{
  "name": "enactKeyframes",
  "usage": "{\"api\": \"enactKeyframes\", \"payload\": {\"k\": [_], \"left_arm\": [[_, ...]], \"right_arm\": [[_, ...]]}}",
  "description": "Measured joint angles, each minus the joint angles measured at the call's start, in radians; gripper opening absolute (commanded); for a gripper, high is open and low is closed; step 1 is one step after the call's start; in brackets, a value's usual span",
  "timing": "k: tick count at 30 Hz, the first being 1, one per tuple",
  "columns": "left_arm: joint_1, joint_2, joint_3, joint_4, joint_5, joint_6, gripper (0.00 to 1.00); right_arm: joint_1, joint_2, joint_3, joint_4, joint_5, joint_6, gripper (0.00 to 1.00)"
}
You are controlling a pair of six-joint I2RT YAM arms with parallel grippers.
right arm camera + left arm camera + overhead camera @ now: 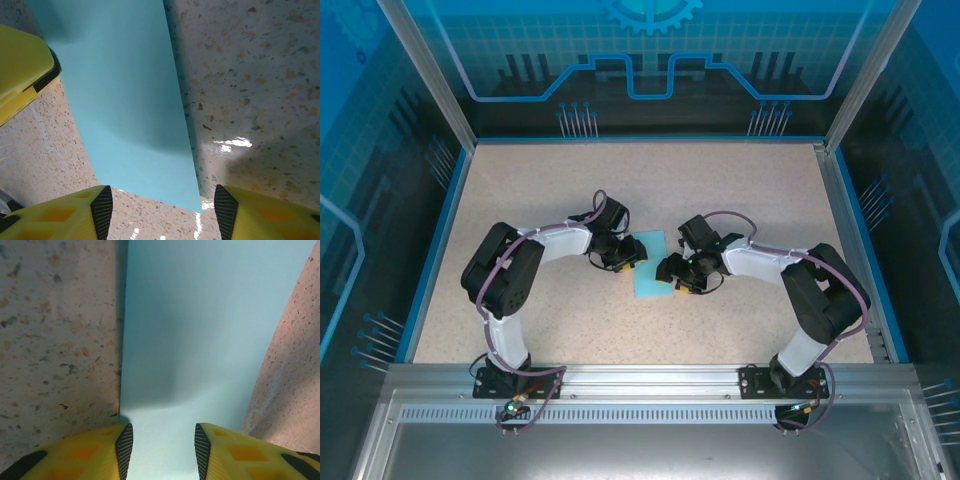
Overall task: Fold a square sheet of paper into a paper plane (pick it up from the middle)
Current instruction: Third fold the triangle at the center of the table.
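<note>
The sheet of paper (652, 272) lies on the speckled table between my two grippers and looks like a narrow upright rectangle from above. My left gripper (628, 257) is at the paper's left edge. In the left wrist view its jaws (163, 436) stand apart over the light cyan paper (200, 330), which runs under and between the fingers. My right gripper (678, 272) is at the paper's right side. In the right wrist view it (162, 197) is open, with the paper's (125, 100) near corner lying flat between its fingers. The left gripper's yellow finger (22, 65) is at the paper's left edge.
The table (740, 190) has a blue rim. Aluminium posts and tinted blue panels stand at the back and sides. An aluminium rail (650, 378) carrying both arm bases runs along the near edge. Bare tabletop surrounds the paper.
</note>
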Motion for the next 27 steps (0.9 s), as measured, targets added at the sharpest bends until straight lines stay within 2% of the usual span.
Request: {"api": "enactKeyframes", "payload": {"k": [8, 15, 19, 27], "left_arm": [[0.001, 0.001, 0.000, 0.000, 0.000, 0.000, 0.42], [0.002, 0.001, 0.000, 0.000, 0.000, 0.000, 0.42], [0.002, 0.001, 0.000, -0.001, 0.000, 0.000, 0.42], [0.002, 0.001, 0.000, -0.001, 0.000, 0.000, 0.42]], "right_arm": [[0.012, 0.024, 0.001, 0.000, -0.022, -0.009, 0.58], [0.019, 0.032, 0.002, 0.011, -0.055, -0.011, 0.50], [0.019, 0.026, -0.013, 0.048, -0.054, 0.008, 0.42], [0.019, -0.032, -0.054, 0.079, -0.023, 0.067, 0.16]]}}
